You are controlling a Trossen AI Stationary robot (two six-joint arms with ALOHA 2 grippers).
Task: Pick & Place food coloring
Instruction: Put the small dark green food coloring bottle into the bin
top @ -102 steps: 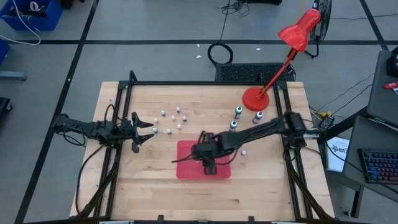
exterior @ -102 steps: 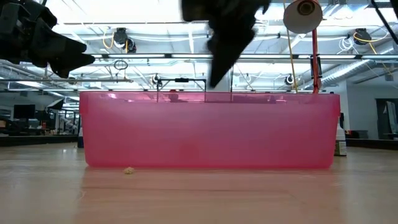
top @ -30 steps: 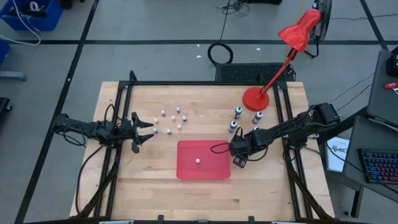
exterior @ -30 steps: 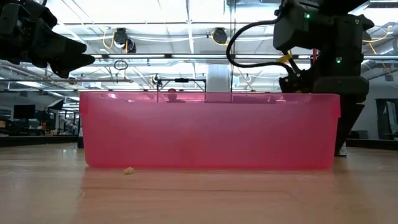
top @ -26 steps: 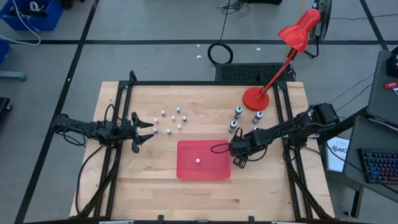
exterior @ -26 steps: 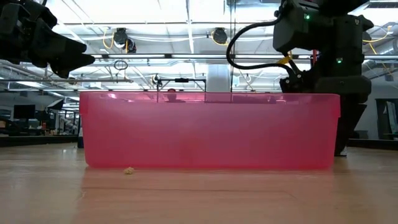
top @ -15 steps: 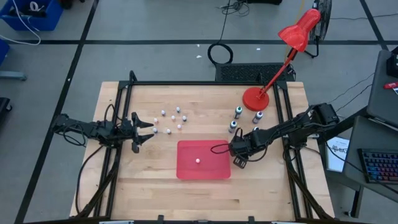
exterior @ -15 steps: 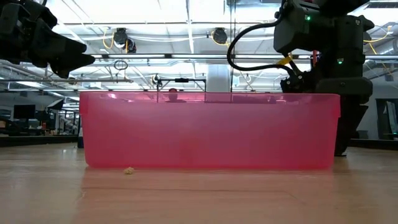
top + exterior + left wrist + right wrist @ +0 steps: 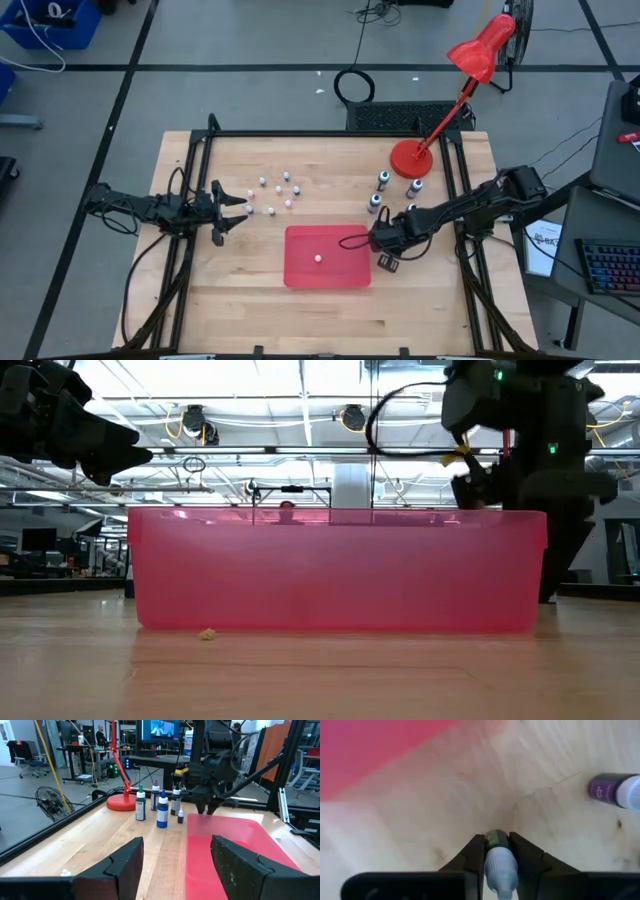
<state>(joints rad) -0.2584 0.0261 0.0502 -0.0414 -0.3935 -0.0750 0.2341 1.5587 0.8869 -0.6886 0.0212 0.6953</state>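
Red tray [image 9: 345,270] sits at the near-centre of the table [image 9: 240,290], one tiny white-topped food coloring bottle [image 9: 318,258] lying inside it. Right gripper [image 9: 386,262] is just off the tray's right edge, above the wood; right wrist view shows its two fingers [image 9: 474,855] clamped on a small food coloring bottle with pale cap [image 9: 498,863], olive label between the pads, with a purple-labelled bottle [image 9: 615,790] standing on the wood near it. Low view: right gripper [image 9: 545,575] hangs behind the tray's right end. Left gripper [image 9: 232,208] waits over the table's left side, fingers apart per the left wrist view, where the pads [image 9: 125,865] sit wide either side of the view. Just beyond it, a loose cluster of tiny white and pinkish bottles [image 9: 278,190] on the far-left half of the table. Far right, near the red lamp base [image 9: 409,158], larger dark bottles with green, blue and white tops [image 9: 162,809] stand upright in a group.
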